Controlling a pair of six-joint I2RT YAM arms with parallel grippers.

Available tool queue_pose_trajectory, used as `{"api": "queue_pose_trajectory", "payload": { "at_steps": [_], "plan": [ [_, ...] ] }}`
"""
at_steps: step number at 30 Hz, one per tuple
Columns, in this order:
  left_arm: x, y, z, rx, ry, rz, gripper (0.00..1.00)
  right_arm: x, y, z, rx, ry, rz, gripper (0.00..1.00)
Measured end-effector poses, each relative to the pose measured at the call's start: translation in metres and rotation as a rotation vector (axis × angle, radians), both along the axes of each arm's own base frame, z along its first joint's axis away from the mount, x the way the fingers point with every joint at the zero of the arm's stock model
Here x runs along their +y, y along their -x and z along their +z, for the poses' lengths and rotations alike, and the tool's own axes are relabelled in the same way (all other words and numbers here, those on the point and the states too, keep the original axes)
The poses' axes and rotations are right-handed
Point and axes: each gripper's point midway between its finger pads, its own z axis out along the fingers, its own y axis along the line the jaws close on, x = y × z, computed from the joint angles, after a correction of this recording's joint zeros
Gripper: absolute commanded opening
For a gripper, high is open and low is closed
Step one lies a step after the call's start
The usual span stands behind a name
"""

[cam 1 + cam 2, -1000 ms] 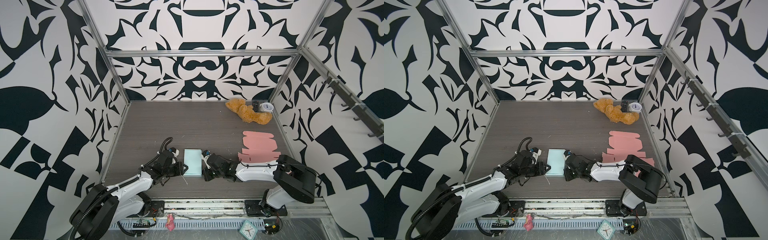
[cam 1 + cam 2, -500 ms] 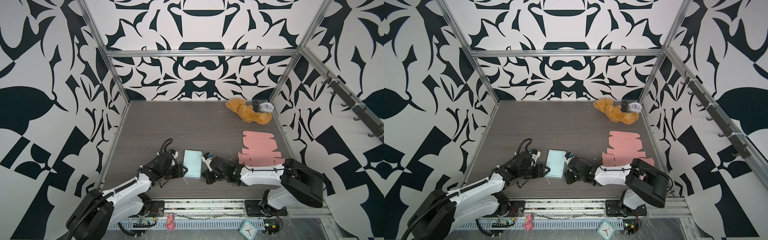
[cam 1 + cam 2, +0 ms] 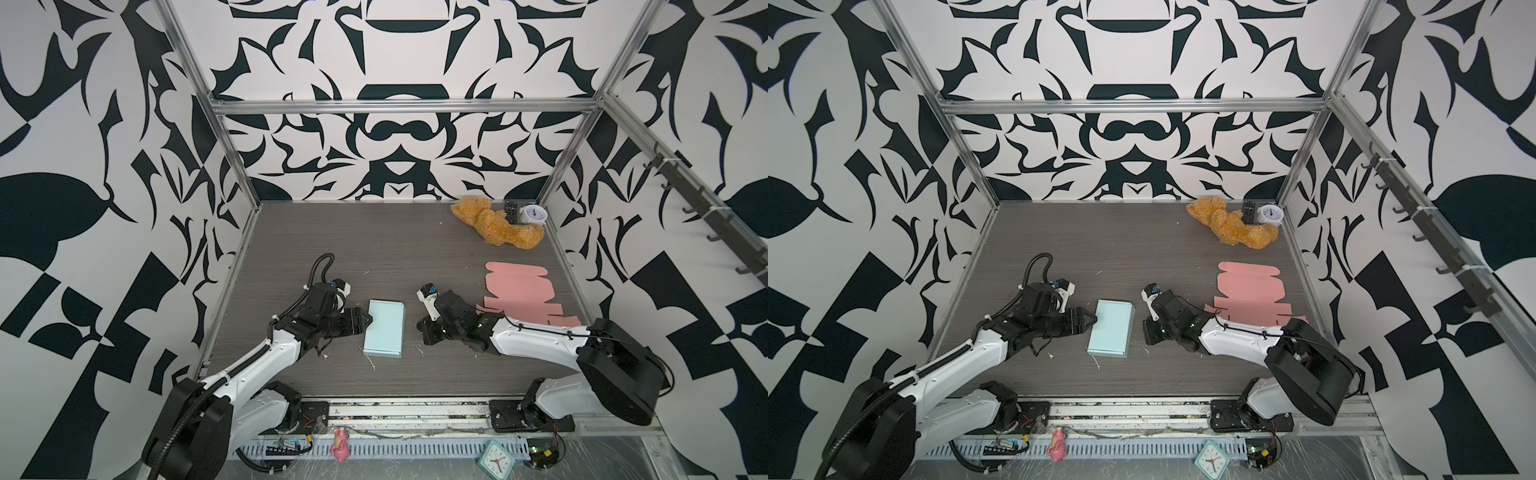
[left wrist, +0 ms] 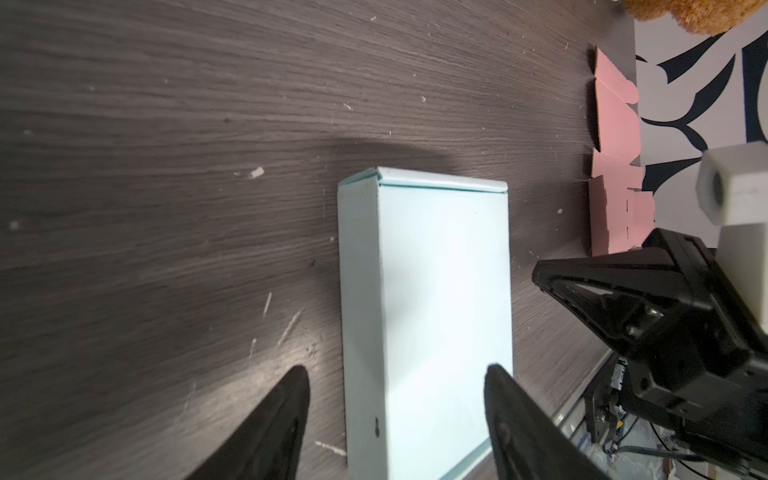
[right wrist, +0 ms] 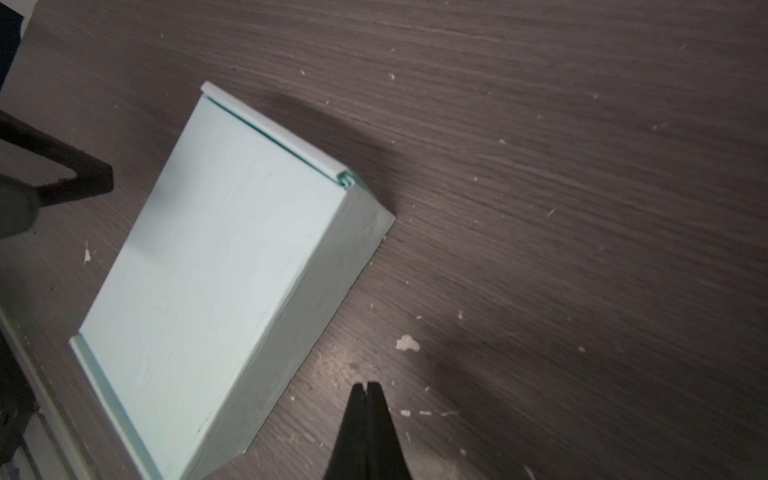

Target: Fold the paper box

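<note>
Opening my left jaws off the paper box [image 3: 384,328]; they stand wide at its edge, holding nothing. Shut and empty, my right jaws have backed off. Box lies closed on the surface [image 3: 374,249]: folding looks done.

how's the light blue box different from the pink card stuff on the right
The light blue box is folded into a closed block; the pink card blanks lie flat, flaps spread. The light blue box sits centre front; the pink card blanks lie far right in both top views. The light blue box is one piece; the pink card blanks look like overlapping sheets. Both rest on the dark table.
</note>
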Motion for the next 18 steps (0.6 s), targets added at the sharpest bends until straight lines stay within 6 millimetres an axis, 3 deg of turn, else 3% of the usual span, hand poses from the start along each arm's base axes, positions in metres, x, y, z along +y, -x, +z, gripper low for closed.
{"api": "queue_pose_trajectory", "payload": {
  "at_steps": [8, 18],
  "plan": [
    [-0.008, -0.020, -0.020, 0.079, -0.003, -0.033, 0.64, 0.004, -0.025, -0.014, 0.024, 0.009, 0.002, 0.00],
    [-0.020, -0.025, -0.031, 0.112, 0.034, -0.081, 0.60, 0.021, -0.041, -0.028, 0.041, 0.004, 0.026, 0.00]
  ]
}}
